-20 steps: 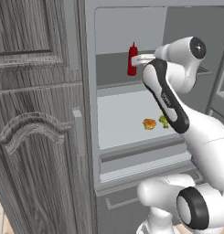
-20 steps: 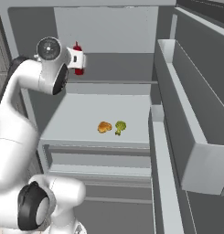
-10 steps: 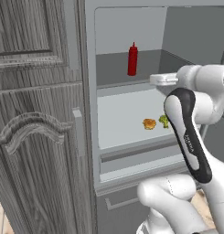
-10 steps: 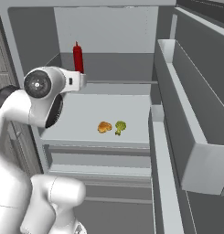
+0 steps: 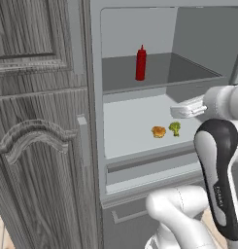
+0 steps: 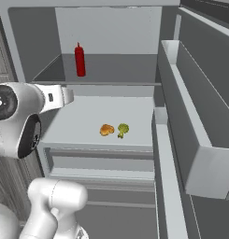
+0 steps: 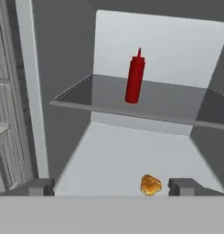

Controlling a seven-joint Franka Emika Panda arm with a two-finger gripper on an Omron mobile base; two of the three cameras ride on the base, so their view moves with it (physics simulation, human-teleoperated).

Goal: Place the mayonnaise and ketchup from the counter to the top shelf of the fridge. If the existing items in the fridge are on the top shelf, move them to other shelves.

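ketchup bottle (image 5: 141,63): 1, top shelf (image 5: 188,73) | food items: 2, lower shelf | jaws: apart, empty

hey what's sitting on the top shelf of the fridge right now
One red ketchup bottle stands upright on the top shelf; the shelf's visible surface is otherwise bare. Its left wall hides part of the far-left corner in the left base view.

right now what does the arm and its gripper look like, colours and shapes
The arm is glossy white with rounded, tube-like links. A black band with faint small lettering runs along one link, and a dark round joint cap sits at another. The gripper has two small dark grey, blocky finger tips. No cables show.
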